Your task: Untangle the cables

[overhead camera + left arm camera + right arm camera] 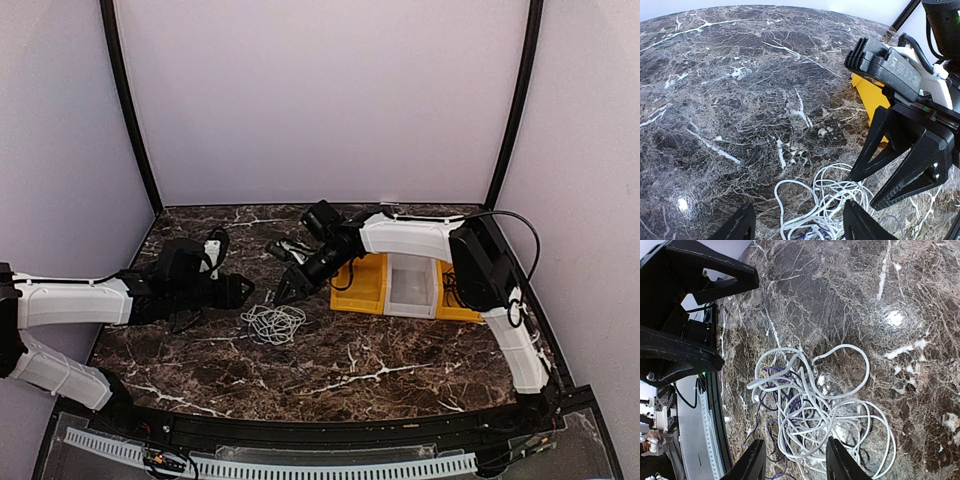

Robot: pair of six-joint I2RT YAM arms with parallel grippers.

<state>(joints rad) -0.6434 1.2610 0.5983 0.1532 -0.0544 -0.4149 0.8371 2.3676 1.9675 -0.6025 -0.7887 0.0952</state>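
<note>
The cables (pixel 273 322) lie in one tangled clump on the marble table: white cords with a thin purple one woven through. They show in the left wrist view (pixel 827 205) and in the right wrist view (pixel 815 410). My left gripper (pixel 247 290) is open just left of the clump, its fingers either side of the near loops in its wrist view (pixel 797 225). My right gripper (pixel 290 289) is open, pointing down just above the clump's far edge (pixel 792 462). Neither holds a cable.
Two yellow bins (pixel 362 285) and a white bin (pixel 412 290) between them stand at the right under the right arm. The small black and white part at the back left belongs to the left arm. The right gripper's fingers (pixel 900 165) show close in the left wrist view.
</note>
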